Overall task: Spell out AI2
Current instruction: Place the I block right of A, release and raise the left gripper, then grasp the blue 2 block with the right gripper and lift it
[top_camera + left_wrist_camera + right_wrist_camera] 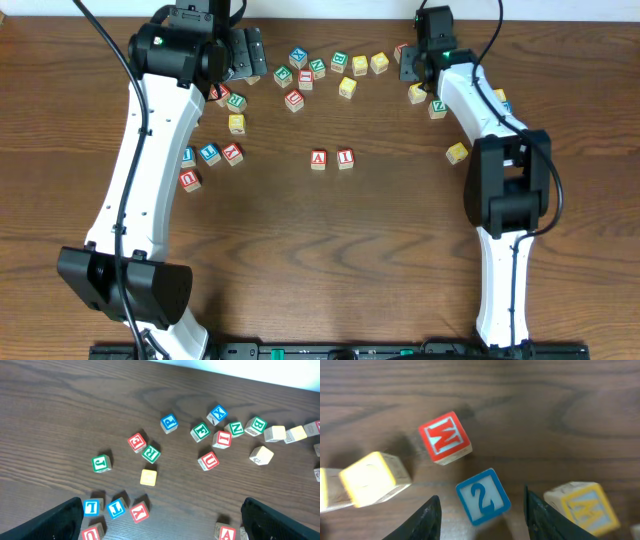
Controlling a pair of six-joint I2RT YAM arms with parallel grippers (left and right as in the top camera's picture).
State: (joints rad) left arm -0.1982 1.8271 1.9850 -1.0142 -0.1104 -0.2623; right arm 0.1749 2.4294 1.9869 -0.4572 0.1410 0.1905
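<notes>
The dark wooden surface (330, 260) is carrying a scatter of letter cubes along the top of the overhead frame. The A cube (319, 158) and the I cube (345, 158) are sitting side by side, not quite touching, at its centre. The 2 cube (483, 496) is lying at the bottom centre of the right wrist view. The right gripper (481, 515) is straddling it, jaws partly open, with a sliver of gap on each side and nothing gripped yet.

The cube is sitting turned corner-on to the jaws, so they would likely be pressing on edges rather than flat faces, and it could twist or squirt out. A red-faced cube (444, 437) and a yellow cube (582, 507) are lying near and could get nudged.

The left gripper (165, 522) is hanging over the left cluster with its jaws spread wide and empty.
</notes>
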